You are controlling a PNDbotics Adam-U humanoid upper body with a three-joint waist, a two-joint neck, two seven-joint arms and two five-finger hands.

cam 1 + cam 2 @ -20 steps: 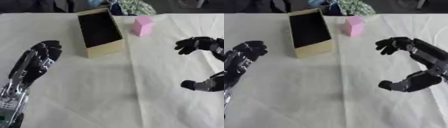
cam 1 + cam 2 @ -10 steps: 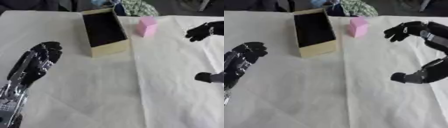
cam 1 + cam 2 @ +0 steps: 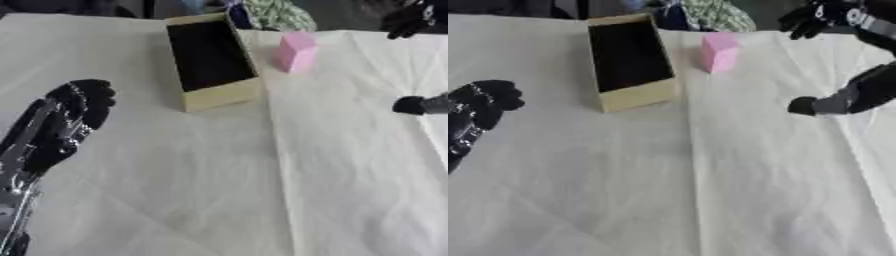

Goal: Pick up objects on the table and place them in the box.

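Right eye view: right hand (image 3: 852,95) spread, empty; pink block (image 3: 717,52) upright beside rectangular cardboard box (image 3: 630,60); creased cloth.

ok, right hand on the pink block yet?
Apart. The right eye view shows bare cloth between the right hand and the pink block, which stands alone beside the box.

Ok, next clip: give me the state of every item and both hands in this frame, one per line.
Box: open at the top, dark inside, nothing visible in it, lying on the table.
Pink block: upright on the table, right of the box, apart from it, not held.
Left hand: open, low at the left, holding nothing.
Right hand: raised at the right, thumb and fingers spread wide, holding nothing, clear of the pink block.
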